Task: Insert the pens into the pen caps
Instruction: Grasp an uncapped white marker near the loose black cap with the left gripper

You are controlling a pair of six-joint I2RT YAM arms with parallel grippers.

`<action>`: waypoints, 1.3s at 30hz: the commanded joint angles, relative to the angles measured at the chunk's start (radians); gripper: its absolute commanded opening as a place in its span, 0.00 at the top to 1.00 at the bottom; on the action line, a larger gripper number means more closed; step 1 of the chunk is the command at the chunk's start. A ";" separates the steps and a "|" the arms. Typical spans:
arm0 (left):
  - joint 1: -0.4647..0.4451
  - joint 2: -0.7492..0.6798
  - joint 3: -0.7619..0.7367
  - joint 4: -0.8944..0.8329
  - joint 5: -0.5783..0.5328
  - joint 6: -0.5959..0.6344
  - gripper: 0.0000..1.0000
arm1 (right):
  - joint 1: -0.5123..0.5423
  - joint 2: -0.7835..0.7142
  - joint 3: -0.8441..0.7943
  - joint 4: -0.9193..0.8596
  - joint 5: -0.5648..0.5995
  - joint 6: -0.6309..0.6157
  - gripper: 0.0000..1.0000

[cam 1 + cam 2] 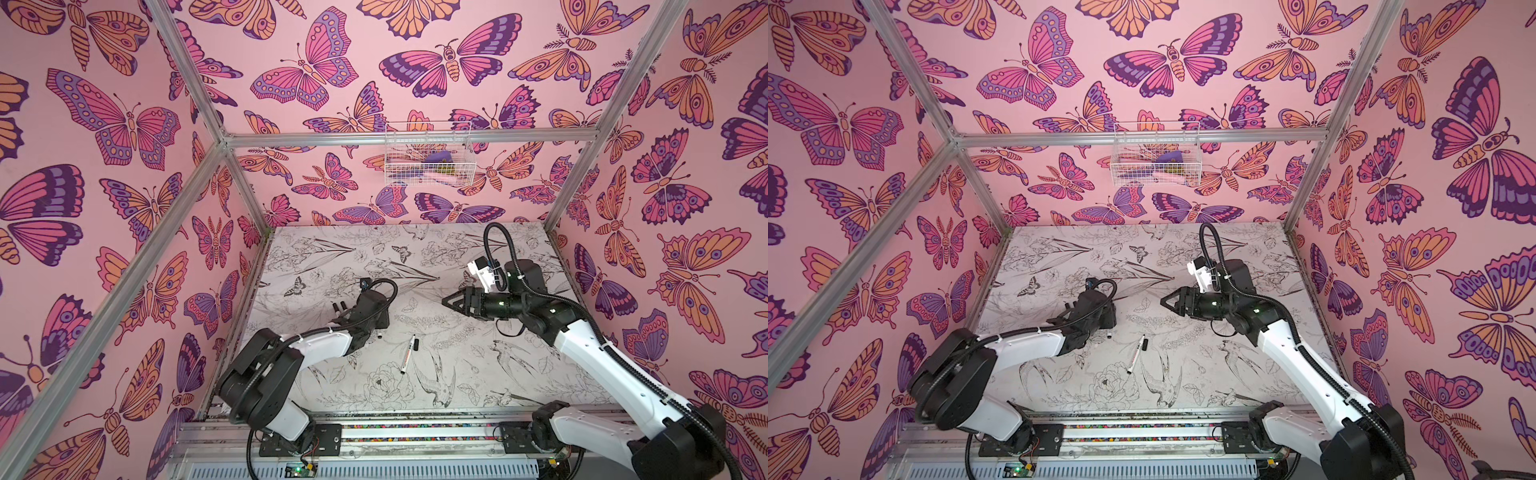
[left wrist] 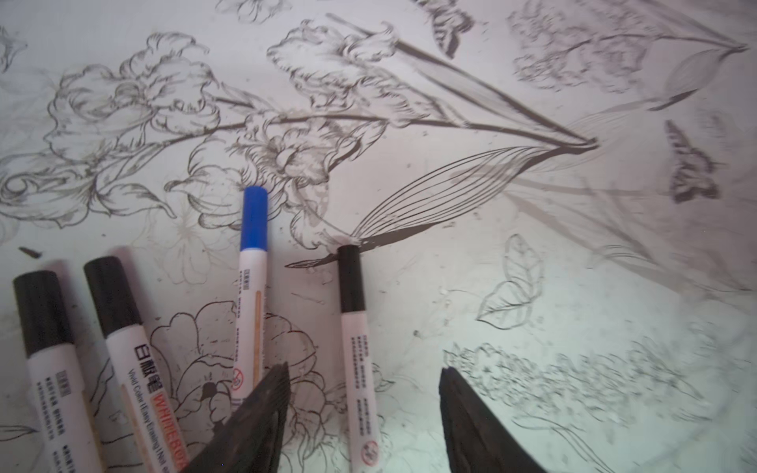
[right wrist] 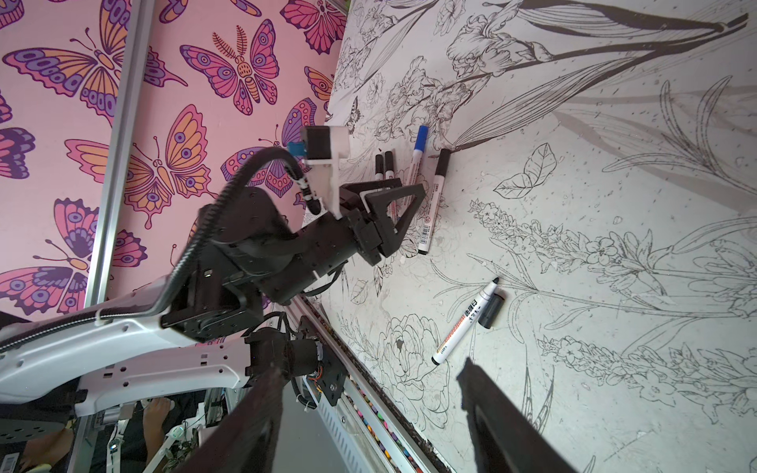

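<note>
Pen (image 2: 139,381) — "WHITEBOA…", probably whiteboard

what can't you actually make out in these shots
Four capped pens: mostly under the left arm in both top views.
Their back ends: left wrist view, past the picture's edge or behind the fingers of the left gripper.
Wire basket contents: too small and blurred in both top views.

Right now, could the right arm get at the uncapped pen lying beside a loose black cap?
Probably yes. The uncapped pen lies beside the cap on the table, out in the open. Nothing stands between it and the right tool, which hangs open and empty.
</note>
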 commanded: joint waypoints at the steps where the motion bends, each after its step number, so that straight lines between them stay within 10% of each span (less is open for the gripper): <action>1: -0.025 -0.080 -0.008 -0.052 0.163 0.112 0.38 | -0.005 0.004 0.003 -0.024 0.017 -0.033 0.30; 11: -0.243 0.018 0.105 -0.349 0.356 0.336 0.36 | -0.005 0.034 0.012 -0.048 0.064 -0.037 0.31; 23: -0.322 0.200 0.210 -0.565 0.155 0.237 0.42 | -0.004 0.034 0.019 -0.059 0.060 -0.053 0.32; 35: -0.312 0.224 0.233 -0.619 0.116 0.187 0.98 | -0.005 0.031 0.010 -0.044 0.064 -0.041 0.33; 39: -0.257 0.127 0.236 -0.597 0.120 0.169 1.00 | -0.005 0.032 0.003 -0.031 0.051 -0.034 0.33</action>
